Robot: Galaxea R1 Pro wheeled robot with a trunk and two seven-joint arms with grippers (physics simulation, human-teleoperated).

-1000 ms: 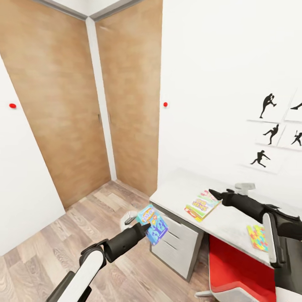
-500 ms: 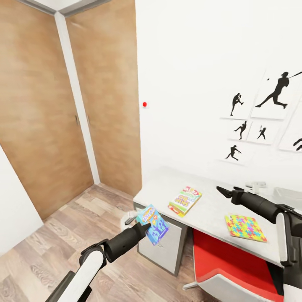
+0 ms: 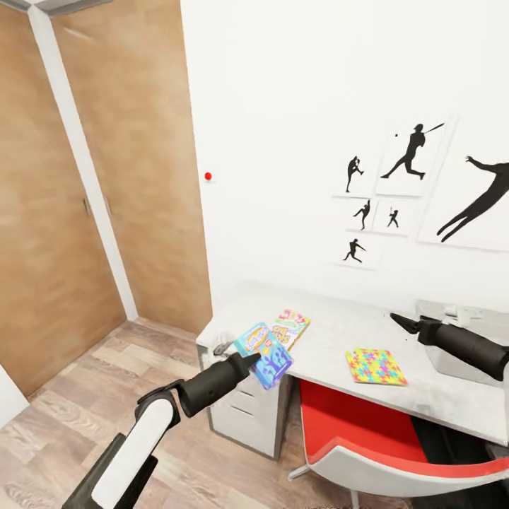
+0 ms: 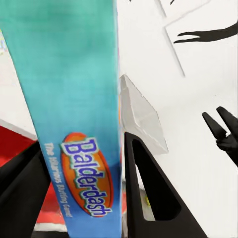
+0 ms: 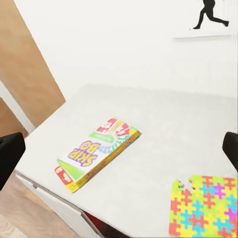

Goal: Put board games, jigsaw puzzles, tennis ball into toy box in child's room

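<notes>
Our left gripper [image 3: 249, 358] is clamped on a blue Balderdash board game [image 3: 264, 353]. In the left wrist view the two dark fingers [image 4: 148, 193] press against the box's opposite faces, with the box [image 4: 74, 114] standing between them. In the head view the box hangs in the air just in front of the table's [image 3: 332, 332] near left corner, above the drawer unit [image 3: 247, 417]. It is tilted, its long axis running from upper left down to lower right, its printed face turned toward us.

Our right gripper [image 3: 401, 322] hovers over the right part of the table, carrying nothing. Its fingers stand open, with a gap between the tips.

On the table lie a Skip-Bo board game [image 5: 96, 152], flat, with its long axis pointing diagonally toward the wall, and a colourful jigsaw puzzle [image 3: 376, 366], flat near the front edge. A grey container, likely the toy box [image 3: 459, 332], sits at the far right, partly behind our right arm.

We judge the step in hand to be carrying the held game to the toy box. To do it well, we should keep the squeeze firm, lift the box clear of the table edge and the items lying there, and turn its long axis to match the opening before lowering it in. A red chair [image 3: 367, 438] is tucked under the table.
</notes>
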